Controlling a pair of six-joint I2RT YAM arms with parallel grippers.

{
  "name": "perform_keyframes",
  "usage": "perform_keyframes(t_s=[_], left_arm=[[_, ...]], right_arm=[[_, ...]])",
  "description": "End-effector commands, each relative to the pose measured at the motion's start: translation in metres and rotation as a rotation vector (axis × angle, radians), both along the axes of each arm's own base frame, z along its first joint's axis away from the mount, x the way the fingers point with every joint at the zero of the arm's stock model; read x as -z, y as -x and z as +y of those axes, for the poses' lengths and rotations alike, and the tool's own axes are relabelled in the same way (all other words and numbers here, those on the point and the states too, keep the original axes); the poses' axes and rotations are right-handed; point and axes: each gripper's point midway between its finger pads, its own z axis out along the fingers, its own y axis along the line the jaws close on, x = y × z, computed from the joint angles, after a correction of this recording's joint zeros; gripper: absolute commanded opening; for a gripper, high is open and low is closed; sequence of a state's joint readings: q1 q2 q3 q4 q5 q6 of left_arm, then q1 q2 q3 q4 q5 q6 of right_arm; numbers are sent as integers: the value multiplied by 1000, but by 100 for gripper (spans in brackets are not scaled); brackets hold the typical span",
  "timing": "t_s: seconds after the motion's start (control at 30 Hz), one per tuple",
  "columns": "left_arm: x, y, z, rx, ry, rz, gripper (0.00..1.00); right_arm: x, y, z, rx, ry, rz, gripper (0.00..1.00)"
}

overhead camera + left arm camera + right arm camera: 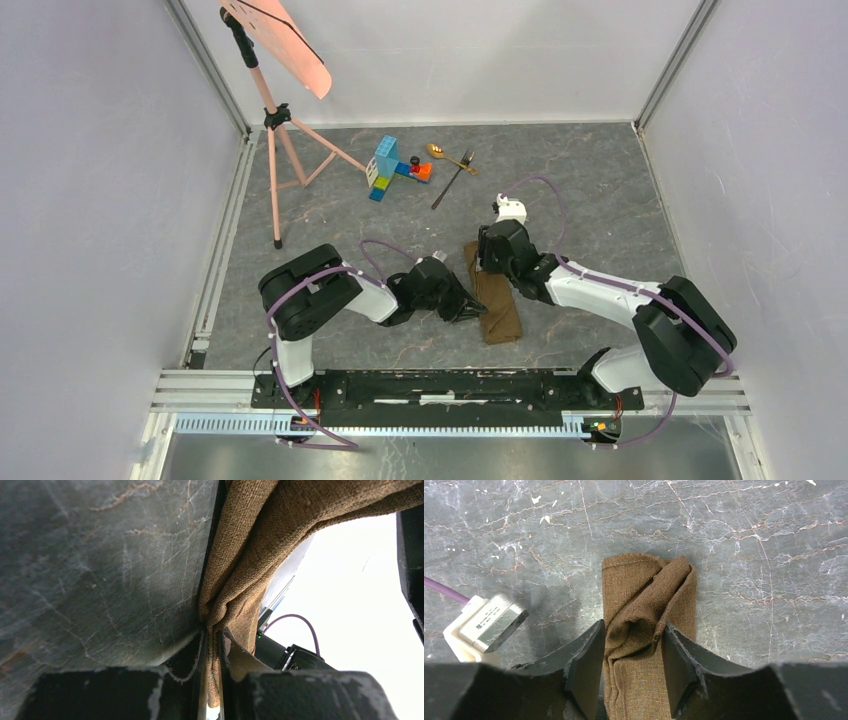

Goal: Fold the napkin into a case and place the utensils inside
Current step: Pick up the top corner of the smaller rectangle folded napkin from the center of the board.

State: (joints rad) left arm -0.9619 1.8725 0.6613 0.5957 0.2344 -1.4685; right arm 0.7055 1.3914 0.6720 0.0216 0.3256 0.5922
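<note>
Brown cloth napkin (pixel 500 315) lies as a long narrow folded strip on the grey marbled table (pixel 600 180), near the middle, between the two arms. Top view: left gripper (pixel 472 308) is at the strip's left edge, right gripper (pixel 490 268) sits over its far end. Gold spoon (pixel 445 153) and dark fork (pixel 455 183) lie touching at their far ends, well apart from the napkin towards the back, just right of the toy blocks (pixel 395 168); pink tripod stand (pixel 280 130) is back left. Left wrist view: left gripper (pixel 212 645) is nearly closed, pinching a bunched fold of napkin (pixel 245 545), cloth lifted clear of the table beside it. Right wrist view: right gripper (pixel 631 670) straddles only the left part of the napkin (pixel 646 595), both fingers (pixel 586 665) against the cloth, fabric creased and bunched up between them; rounded far end of the strip lies flat on the table. White block on a purple cable (pixel 484 625) is just left of the fingers.
</note>
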Motion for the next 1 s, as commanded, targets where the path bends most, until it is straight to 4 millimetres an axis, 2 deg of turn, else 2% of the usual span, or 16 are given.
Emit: perform_keyframes(t_s=[0.0,0.1,0.2,0.33,0.4,0.5,0.63,0.7,0.8,0.83,0.9,0.97], left_arm=[[29,9,13,-14,-115,55,11],[28,9,13,-6,-124,48,11],[25,9,13,2,-125,26,15],[18,10,18,35,-164,-8,36],[14,11,24,47,-183,-28,45],[3,6,40,36,-205,-77,53],[-16,-15,72,-6,-275,-188,60],[-29,-28,87,-30,-306,-249,67],[-56,-50,98,-31,-343,-364,94],[-60,-58,102,-21,-384,-398,97],[-70,-74,103,0,-459,-456,91],[-74,-91,100,15,-517,-511,81]], right_arm=[[-12,-11,5,13,26,-51,49],[-12,-12,3,16,40,-58,44],[-14,-13,3,1,48,-76,27],[-21,-18,10,-75,70,-132,0],[-24,-20,17,-139,82,-158,0],[-24,-24,27,-228,98,-159,0],[-19,-24,37,-303,79,-135,0],[-16,-22,37,-311,42,-125,0],[-14,-20,33,-300,-26,-110,0],[-13,-20,31,-293,-38,-105,0],[-13,-19,26,-280,-78,-93,0],[-13,-17,25,-274,-131,-82,0]])
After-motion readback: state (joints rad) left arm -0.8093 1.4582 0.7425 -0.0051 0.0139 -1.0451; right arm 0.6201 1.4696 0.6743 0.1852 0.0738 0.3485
